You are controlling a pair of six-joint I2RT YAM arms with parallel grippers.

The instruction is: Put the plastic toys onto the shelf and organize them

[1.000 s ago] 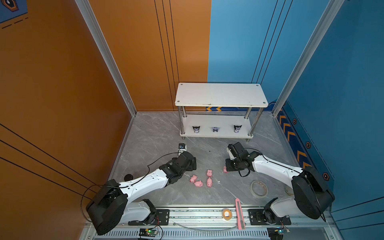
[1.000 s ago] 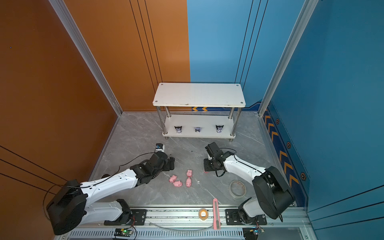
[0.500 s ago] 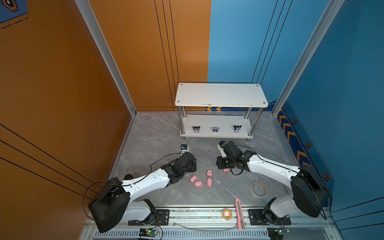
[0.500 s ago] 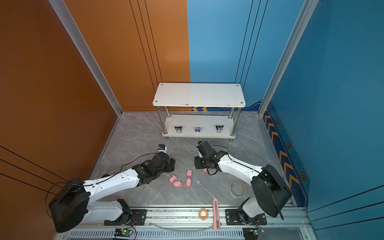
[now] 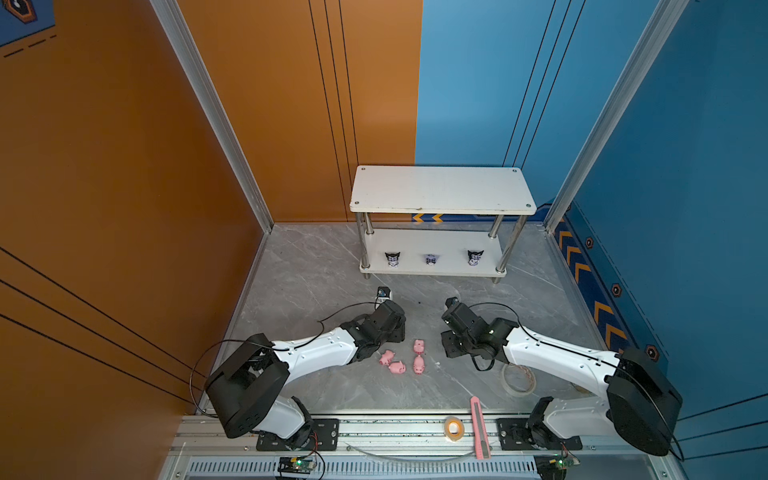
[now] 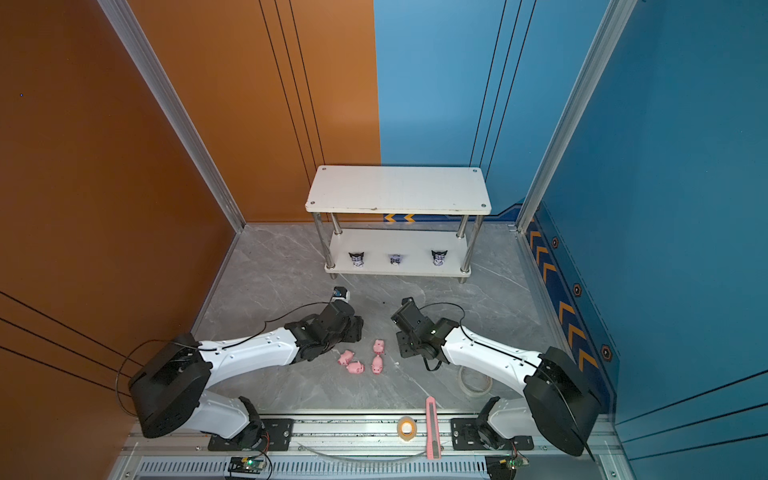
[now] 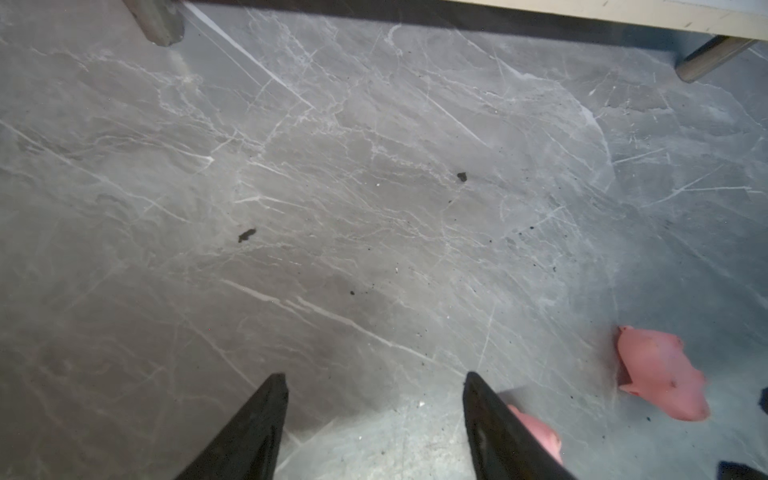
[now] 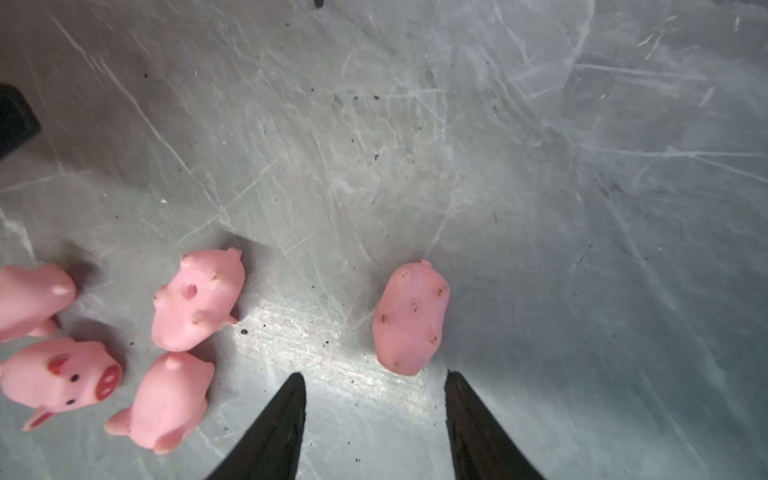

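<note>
Several pink pigs [image 5: 397, 367] lie loose on the grey floor between my two arms in both top views. In the right wrist view one pig [image 8: 411, 318] lies belly-up just beyond my open right gripper [image 8: 375, 375], with nothing between the fingers, and the other pigs [image 8: 197, 299] are clustered off to one side. My left gripper [image 7: 376, 376] is open over bare floor, with a pig [image 7: 538, 432] just outside one finger and another pig [image 7: 660, 374] farther off. The shelf [image 5: 440, 189] stands at the back, and three black-eared figurines [image 5: 431, 259] are in a row on its lower board.
A clear tape roll [image 5: 517, 378] lies on the floor under the right arm. A small tape roll [image 5: 453, 428] and a pink utility knife [image 5: 478, 428] rest on the front rail. Orange and blue walls close in the sides and back.
My right gripper has stayed near the pigs and its jaws have opened. The left gripper has stayed by the pigs with its jaws somewhat narrower.
</note>
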